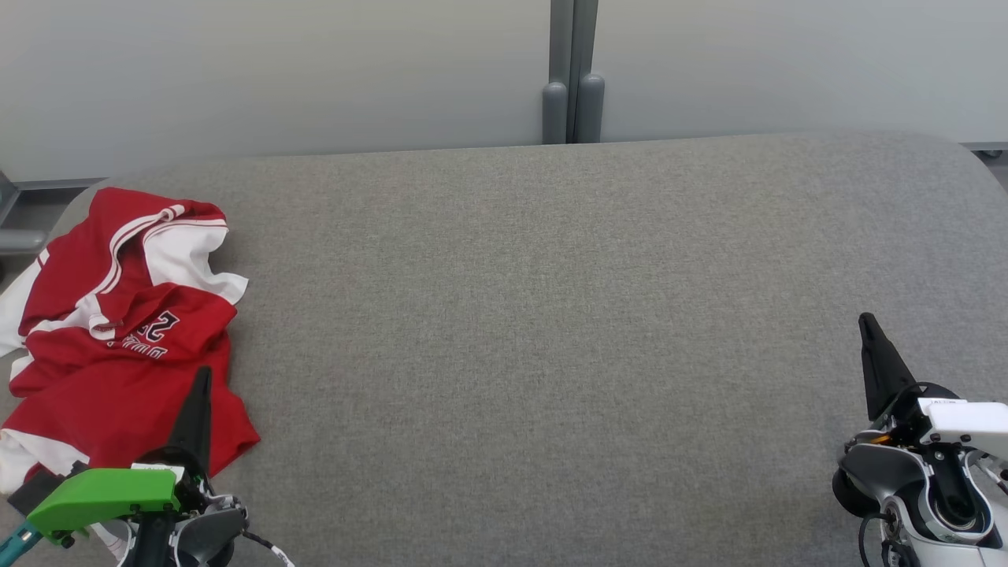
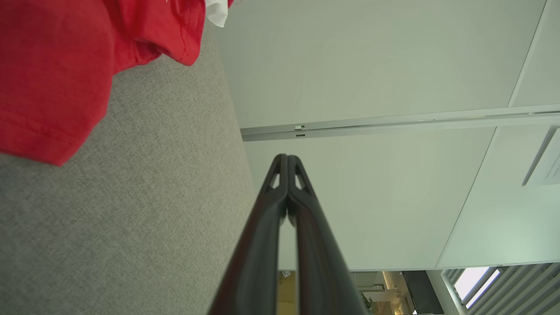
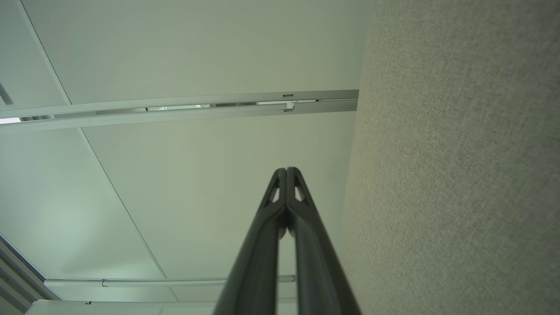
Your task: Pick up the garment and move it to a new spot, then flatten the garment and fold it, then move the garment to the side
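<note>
Overhead, the garment (image 1: pixel 118 339) is seen crumpled at the bench's (image 1: pixel 551 315) left edge. Close up, left gripper (image 2: pixel 287 158) and right gripper (image 3: pixel 286 170) are shown clenched, empty.

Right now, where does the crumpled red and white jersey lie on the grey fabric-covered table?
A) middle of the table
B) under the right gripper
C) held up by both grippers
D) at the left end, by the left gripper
D: the crumpled red and white jersey is bunched at the left end of the grey fabric-covered table, by the shut left gripper.
</note>
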You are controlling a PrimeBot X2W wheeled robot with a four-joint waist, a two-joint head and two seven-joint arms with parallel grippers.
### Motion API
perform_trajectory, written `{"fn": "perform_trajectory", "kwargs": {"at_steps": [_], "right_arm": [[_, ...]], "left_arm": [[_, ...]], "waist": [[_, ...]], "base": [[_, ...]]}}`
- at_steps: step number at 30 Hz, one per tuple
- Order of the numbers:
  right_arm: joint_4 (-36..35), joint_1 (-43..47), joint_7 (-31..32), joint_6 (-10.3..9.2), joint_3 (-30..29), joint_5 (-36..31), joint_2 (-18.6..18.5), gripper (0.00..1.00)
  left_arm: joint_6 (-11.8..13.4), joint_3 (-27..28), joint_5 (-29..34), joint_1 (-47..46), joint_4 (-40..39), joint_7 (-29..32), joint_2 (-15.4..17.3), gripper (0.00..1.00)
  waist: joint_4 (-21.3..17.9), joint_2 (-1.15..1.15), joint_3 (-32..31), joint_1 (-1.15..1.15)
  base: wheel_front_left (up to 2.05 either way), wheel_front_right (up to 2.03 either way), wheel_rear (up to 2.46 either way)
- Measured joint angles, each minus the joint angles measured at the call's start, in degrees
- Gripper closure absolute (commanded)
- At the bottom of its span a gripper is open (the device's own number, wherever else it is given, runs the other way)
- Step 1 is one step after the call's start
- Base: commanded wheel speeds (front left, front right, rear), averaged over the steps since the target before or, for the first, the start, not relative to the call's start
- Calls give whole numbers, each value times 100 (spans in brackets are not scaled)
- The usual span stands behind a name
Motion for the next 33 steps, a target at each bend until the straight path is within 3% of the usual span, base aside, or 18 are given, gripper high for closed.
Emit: {"fn": "perform_trajectory", "kwargs": {"at_steps": [33], "right_arm": [[0,0,0,0,0,0,0,100]], "left_arm": [[0,0,0,0,0,0,0,100]], "waist": [[0,0,0,0]], "base": [[0,0,0]]}}
